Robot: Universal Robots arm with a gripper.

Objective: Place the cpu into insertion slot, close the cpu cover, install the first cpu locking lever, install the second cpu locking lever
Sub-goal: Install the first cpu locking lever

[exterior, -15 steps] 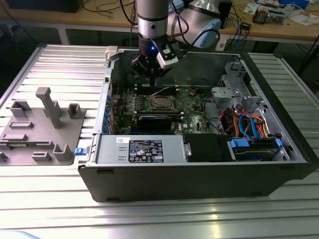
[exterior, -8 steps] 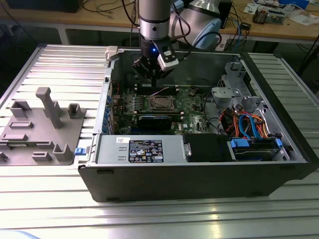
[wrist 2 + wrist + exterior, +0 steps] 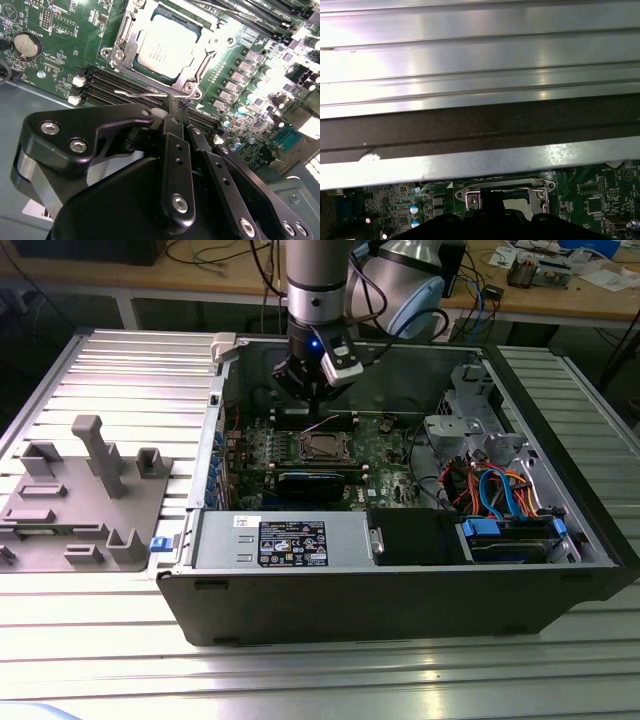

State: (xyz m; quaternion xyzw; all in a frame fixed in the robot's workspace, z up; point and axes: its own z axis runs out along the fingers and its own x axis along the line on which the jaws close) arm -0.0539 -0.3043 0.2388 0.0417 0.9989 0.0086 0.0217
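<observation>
Arm [image 3: 315, 280] vertical near cpu [image 3: 167, 45], jaws seemingly closed.

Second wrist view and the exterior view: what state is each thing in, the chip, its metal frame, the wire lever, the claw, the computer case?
cpu: seated on the motherboard, metal top up.
cpu cover: down flat, framing the cpu.
wire lever: raised at an angle beside the cover; not latched.
gripper: shut, tips at the lever.
computer case: lying flat, side open.
</observation>
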